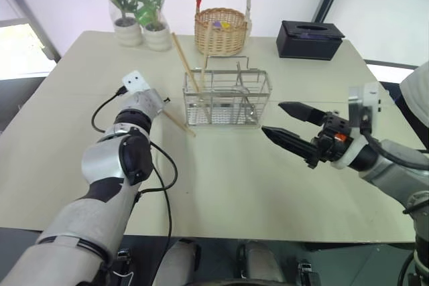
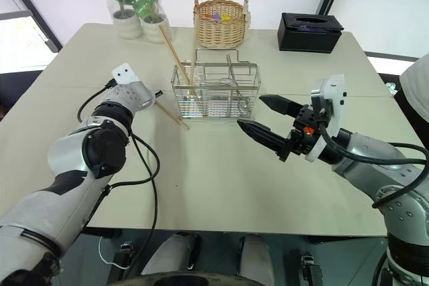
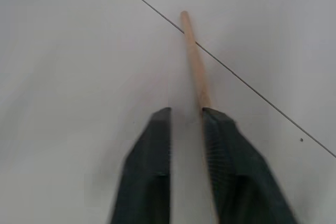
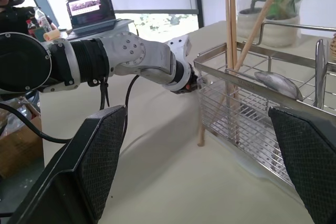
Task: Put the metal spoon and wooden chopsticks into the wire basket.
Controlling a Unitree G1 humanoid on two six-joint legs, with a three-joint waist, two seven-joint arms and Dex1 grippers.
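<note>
Risk first: our left pincer [image 3: 186,124] is pinched down beside the last wooden chopstick [image 3: 193,56] lying on the tabletop [image 1: 268,179]; the stick runs along one finger's inner edge, so we judge it may slip free on lifting. Left arm reaches forward, angled down, just beside the wire basket [image 1: 228,98], which already holds chopsticks and the metal spoon [image 4: 278,83]. Right pincer [image 1: 289,125] hovers level, spread wide, empty.

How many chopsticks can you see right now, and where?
4. Three wooden chopsticks stand in the wire basket's left end, two upright, one leaning. A fourth lies on the table, in the left end effector. Others may be hidden.
</note>
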